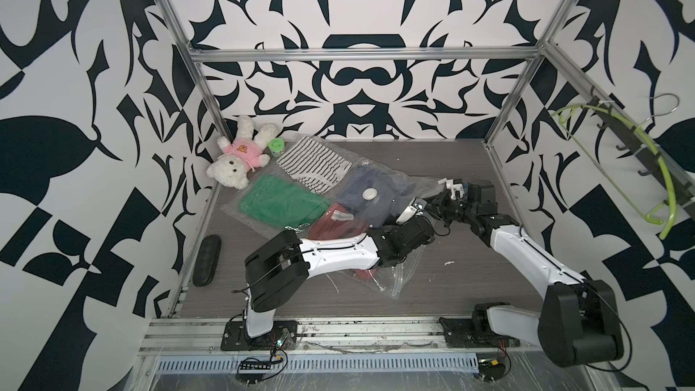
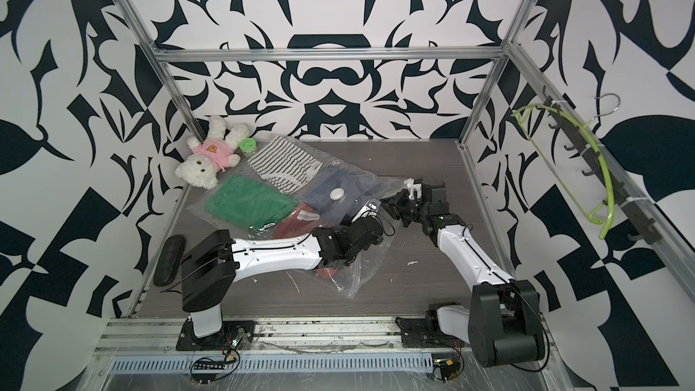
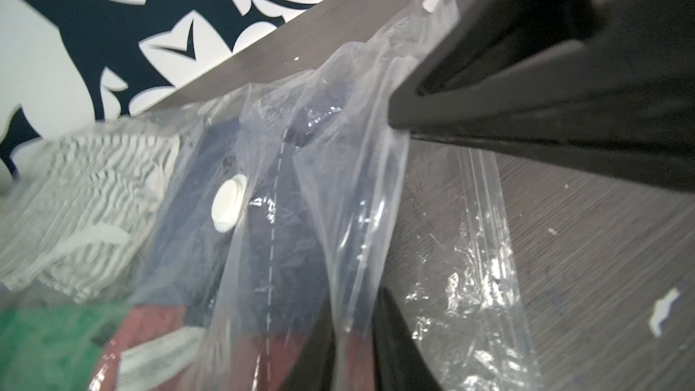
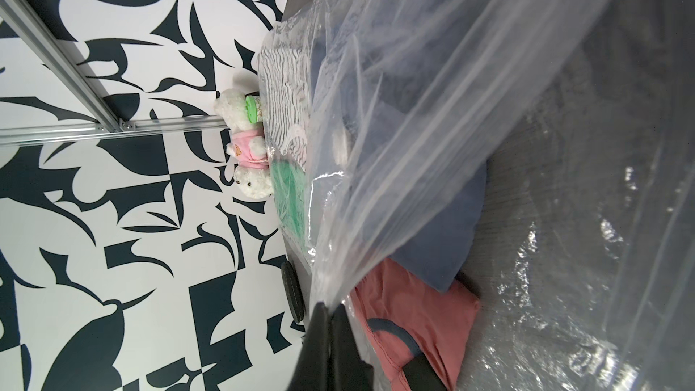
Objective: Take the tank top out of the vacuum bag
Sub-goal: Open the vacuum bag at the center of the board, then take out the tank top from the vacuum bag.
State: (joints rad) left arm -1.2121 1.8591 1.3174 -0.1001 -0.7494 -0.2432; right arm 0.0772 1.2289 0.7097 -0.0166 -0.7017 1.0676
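In both top views the vacuum bag lies across the middle of the worktop, with its white valve near centre frame. Through the plastic I see a striped garment, a green one, a navy one and a rust-red one. I cannot tell which is the tank top. My left claw is closing on a fold of the bag's film, at bottom centre of its wrist view. My right claw is clamped on the film, holding the bag's edge raised right of centre.
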